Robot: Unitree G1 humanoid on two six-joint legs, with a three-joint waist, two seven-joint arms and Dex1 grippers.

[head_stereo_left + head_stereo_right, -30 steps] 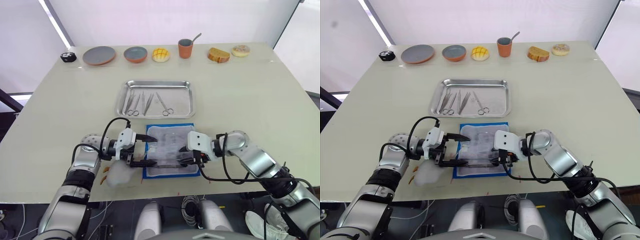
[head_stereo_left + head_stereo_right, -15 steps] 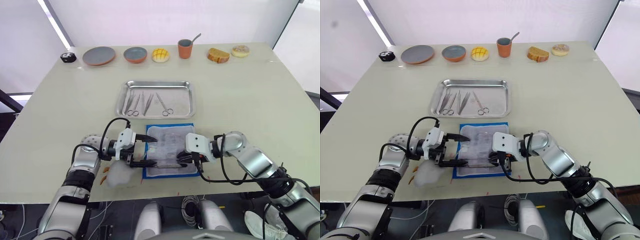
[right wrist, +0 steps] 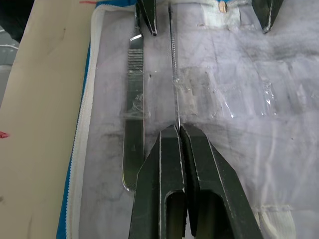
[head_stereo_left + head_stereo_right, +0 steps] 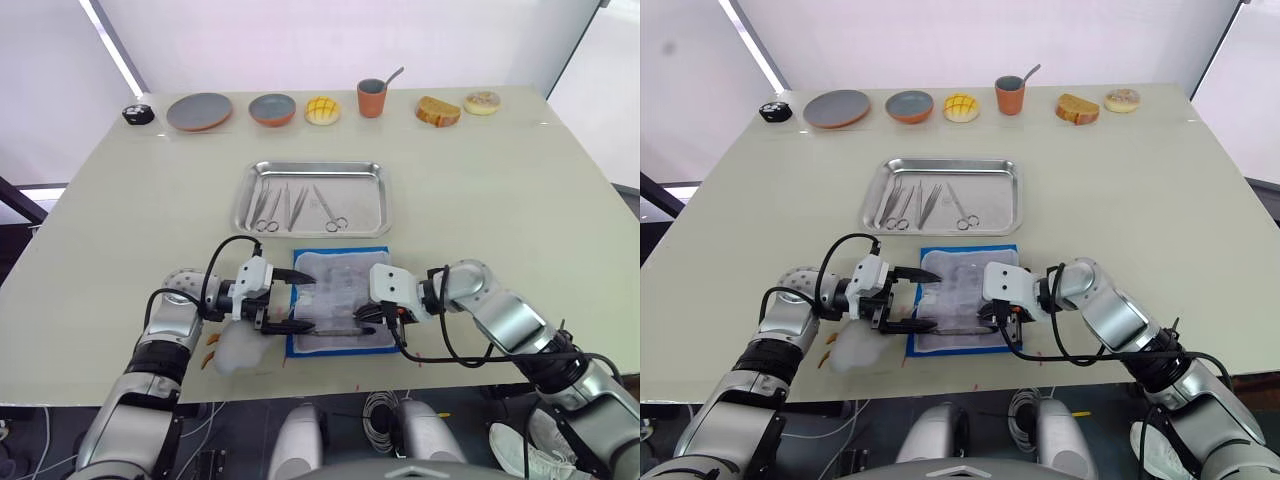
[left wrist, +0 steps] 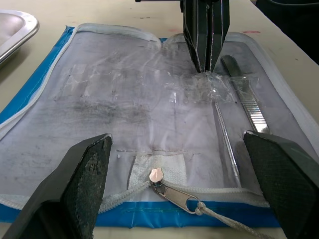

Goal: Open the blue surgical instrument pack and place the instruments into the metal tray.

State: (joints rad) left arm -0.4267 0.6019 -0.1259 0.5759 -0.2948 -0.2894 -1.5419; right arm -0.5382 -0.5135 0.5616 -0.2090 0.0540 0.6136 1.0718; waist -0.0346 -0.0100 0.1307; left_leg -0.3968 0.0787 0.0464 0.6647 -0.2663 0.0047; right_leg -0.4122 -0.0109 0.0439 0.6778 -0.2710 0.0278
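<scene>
At the opened blue surgical instrument pack (image 4: 338,302), lying at 6 o'clock from the metal tray (image 4: 311,197), the left gripper (image 4: 281,299) rests spread wide at its 9 o'clock edge while the right gripper (image 3: 178,130) pinches a thin probe (image 3: 174,74) beside a flat scalpel handle (image 3: 134,94).

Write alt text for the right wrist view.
The right gripper is shut on a thin metal probe lying on the pale lining of the opened blue surgical instrument pack. A flat scalpel handle lies beside it.
</scene>
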